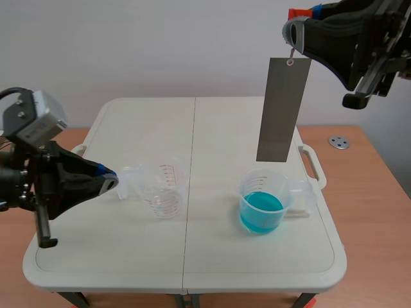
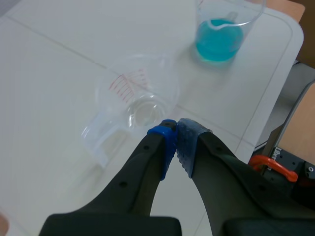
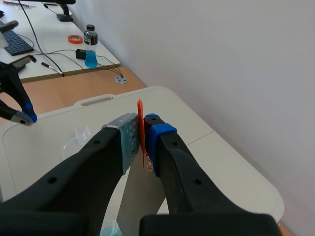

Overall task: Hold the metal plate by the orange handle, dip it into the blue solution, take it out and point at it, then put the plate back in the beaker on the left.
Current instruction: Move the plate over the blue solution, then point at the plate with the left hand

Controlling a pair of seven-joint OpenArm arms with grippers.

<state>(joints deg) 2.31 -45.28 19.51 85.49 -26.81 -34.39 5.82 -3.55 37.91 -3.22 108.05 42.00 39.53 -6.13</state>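
Long grey flat metal plate (image 1: 283, 109), how will it handle?

— Stiff, thin and light, I judge, with a smooth face that would slip between pads. It seems to dangle from a small ring at its top, so it may swing. Best taken by the thin orange handle (image 3: 141, 132), never the sheet.

— Where is it?

— Hanging upright in the air, its lower edge above the clear plastic beaker of blue solution (image 1: 263, 202), already dipped.

— And the pincers?

— The right gripper (image 3: 142, 140) is clenched on the orange handle, pads pressing both sides. The left gripper (image 2: 174, 129) is closed on nothing, tips just beside the empty clear beaker with red markings (image 1: 160, 189) on the white folding table (image 1: 218, 256).
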